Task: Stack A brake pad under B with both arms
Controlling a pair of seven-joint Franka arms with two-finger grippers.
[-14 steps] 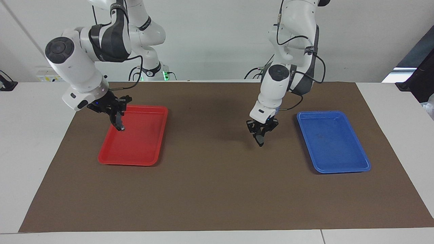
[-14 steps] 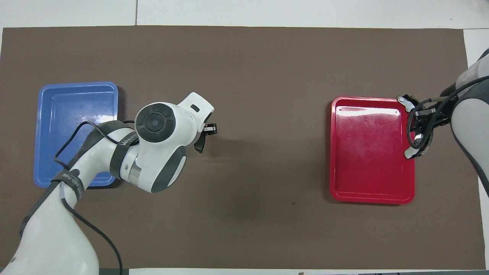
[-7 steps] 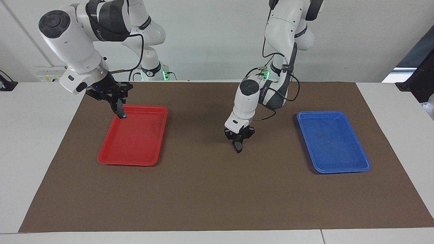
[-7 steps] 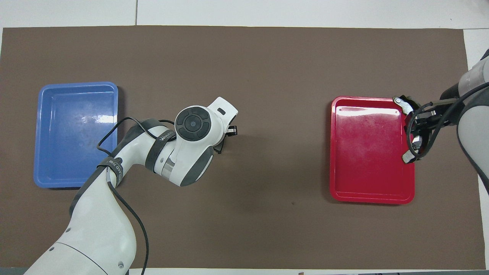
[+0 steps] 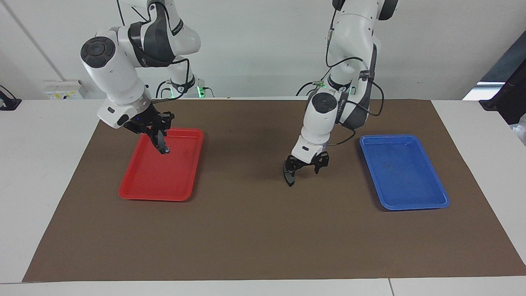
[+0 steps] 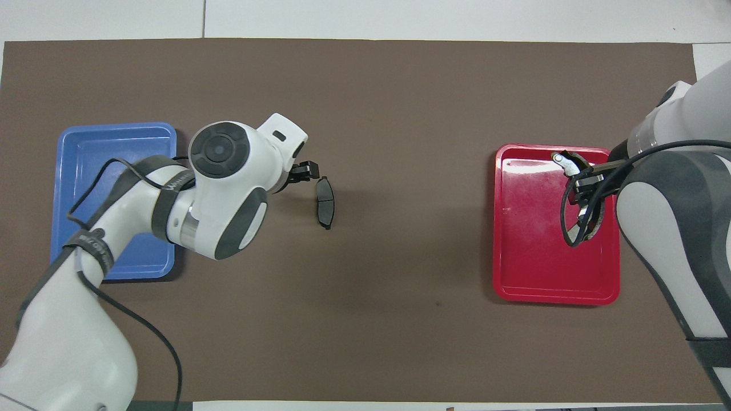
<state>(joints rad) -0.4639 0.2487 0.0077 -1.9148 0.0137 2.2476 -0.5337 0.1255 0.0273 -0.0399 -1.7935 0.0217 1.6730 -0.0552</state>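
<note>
A brake pad (image 5: 289, 176) flat on my brown mat (image 5: 246, 230) between the trays, left gripper (image 5: 302, 167) just above it, jaws released, blue tray (image 5: 411, 206) toward the left arm's end, right gripper (image 5: 158, 136) over the red tray (image 5: 156, 197), clenched on B (image 5: 162, 145).

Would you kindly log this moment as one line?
left gripper: jaws open over mat | A brake pad: beneath it | right gripper: holds B over red tray
</note>
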